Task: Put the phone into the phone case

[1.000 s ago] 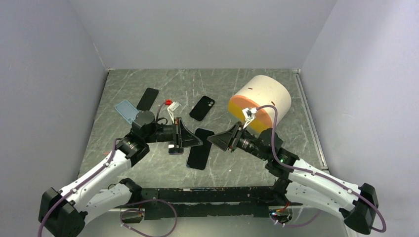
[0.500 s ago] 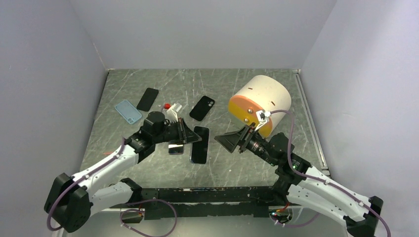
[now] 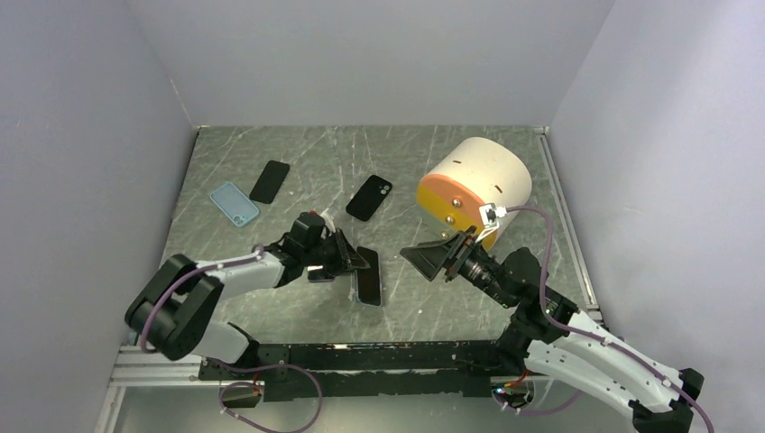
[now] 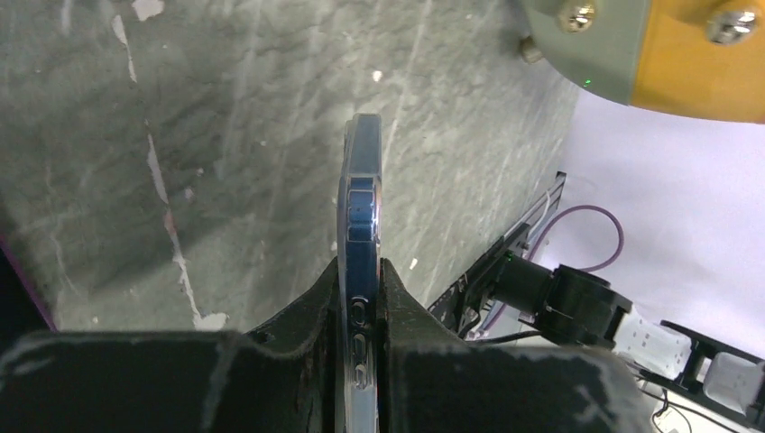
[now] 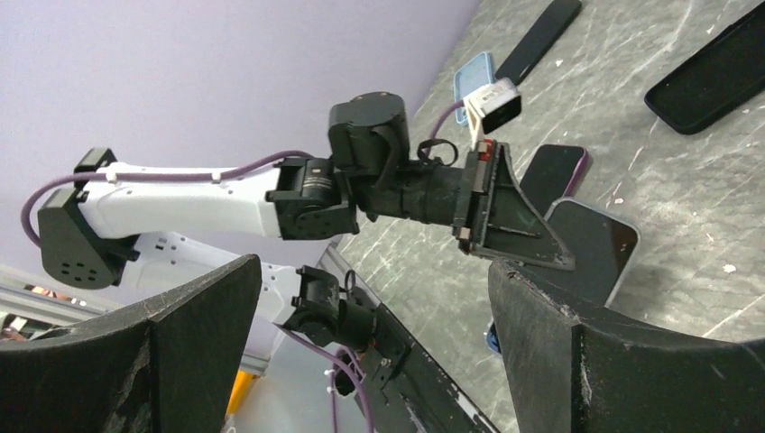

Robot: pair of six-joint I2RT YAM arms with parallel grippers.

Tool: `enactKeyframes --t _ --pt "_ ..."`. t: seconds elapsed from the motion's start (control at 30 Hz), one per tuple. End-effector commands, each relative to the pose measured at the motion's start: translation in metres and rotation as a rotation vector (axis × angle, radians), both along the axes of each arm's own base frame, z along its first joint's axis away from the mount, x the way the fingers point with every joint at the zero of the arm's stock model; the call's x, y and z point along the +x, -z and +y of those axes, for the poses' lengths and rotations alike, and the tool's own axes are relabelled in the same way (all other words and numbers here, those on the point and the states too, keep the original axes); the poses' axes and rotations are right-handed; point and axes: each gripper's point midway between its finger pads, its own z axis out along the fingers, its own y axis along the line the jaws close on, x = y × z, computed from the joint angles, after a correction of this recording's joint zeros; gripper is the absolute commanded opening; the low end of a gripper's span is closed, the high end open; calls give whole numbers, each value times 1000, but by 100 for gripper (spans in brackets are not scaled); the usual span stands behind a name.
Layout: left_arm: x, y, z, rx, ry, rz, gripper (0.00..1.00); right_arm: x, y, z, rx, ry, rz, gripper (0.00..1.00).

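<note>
From above, your left jaws pinch the phone (image 3: 368, 280) flat, left of the cream drum (image 3: 483, 171); your right jaws sit near the drum. Left wrist: phone clamped edge-on. Right wrist: right jaws gape wide, holding nothing.

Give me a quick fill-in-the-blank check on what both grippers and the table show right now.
1. The left gripper is shut on a ___.
2. The right gripper is ___ and holds nothing.
3. The case lying at far left is light ___.
4. The cream cylinder has a flat end coloured ___.
Missing: phone; open; blue; orange.
</note>
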Motion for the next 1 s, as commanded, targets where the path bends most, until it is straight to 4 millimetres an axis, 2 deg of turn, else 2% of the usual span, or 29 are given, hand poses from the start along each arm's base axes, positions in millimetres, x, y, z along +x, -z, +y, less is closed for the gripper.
enactKeyframes --t 0.0,0.27,0.43,0.5,0.6,0.73,0.97 --pt "16 -16 -24 -98 2 -41 2 1 -1 0 9 2 -13 99" --pt "19 16 -26 -69 -19 -3 11 1 -3 3 -9 -7 -11 99" --pt "11 35 -22 -27 -16 57 29 0 0 2 10 -4 -1 99" --pt "7 41 -17 6 -12 68 33 1 4 1 6 0 6 99" --pt "3 45 -10 50 -9 66 37 3 10 1 -9 12 18 99" --pt "0 50 -1 124 -2 74 37 5 11 4 -21 9 17 99" --pt "3 41 8 189 -7 40 38 7 13 8 -41 3 16 99"
